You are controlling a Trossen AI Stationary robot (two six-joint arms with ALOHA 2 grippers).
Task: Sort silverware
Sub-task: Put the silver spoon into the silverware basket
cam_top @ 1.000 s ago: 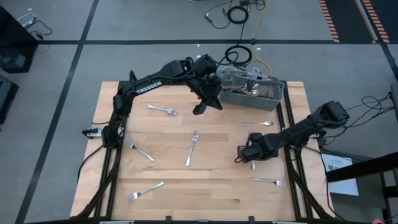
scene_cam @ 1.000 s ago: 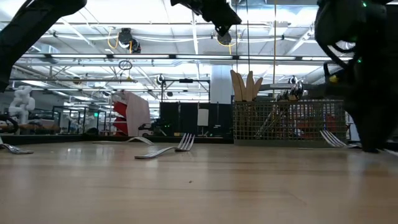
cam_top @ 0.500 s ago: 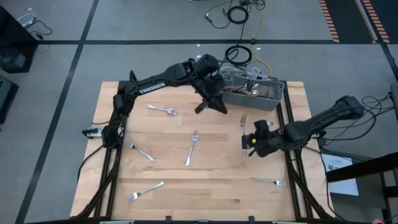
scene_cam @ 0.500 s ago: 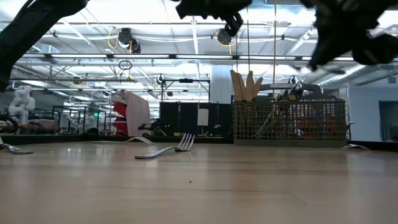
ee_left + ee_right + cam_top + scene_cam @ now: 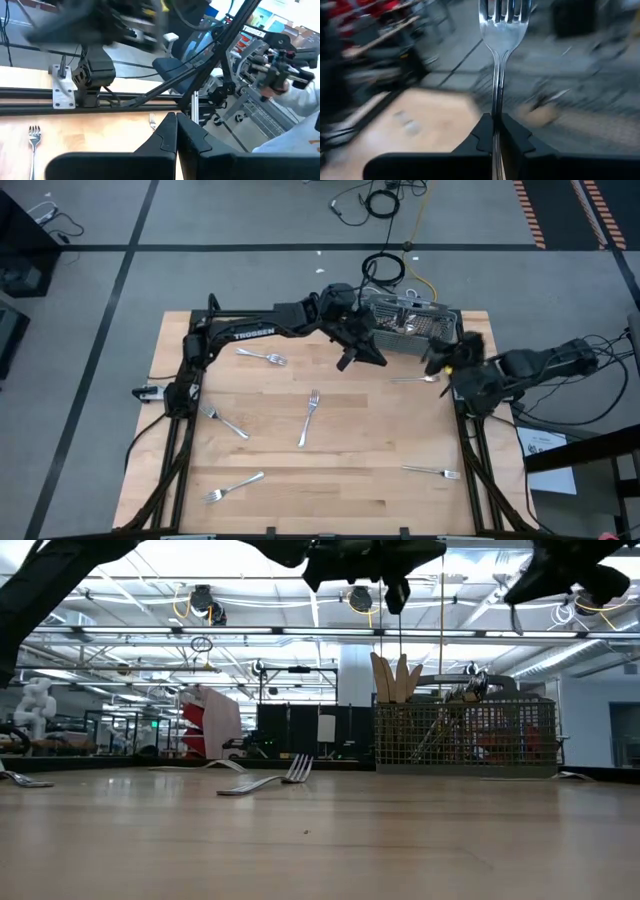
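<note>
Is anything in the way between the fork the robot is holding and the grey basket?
Nothing visible blocks it. The right gripper is shut on a fork and hangs by the right end of the caddy. The left gripper hovers off the caddy's other end, shut and empty, not in the path.

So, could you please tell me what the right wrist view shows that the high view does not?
Only the right wrist view shows the grip: the right gripper has its fingers shut on the handle of a fork, tines pointing away from the camera.

Only the high view shows the layout: loose forks on the table, such as one near the middle, the grey caddy at the far edge, and the left gripper near the caddy.

Both show the right gripper, up by the caddy.
</note>
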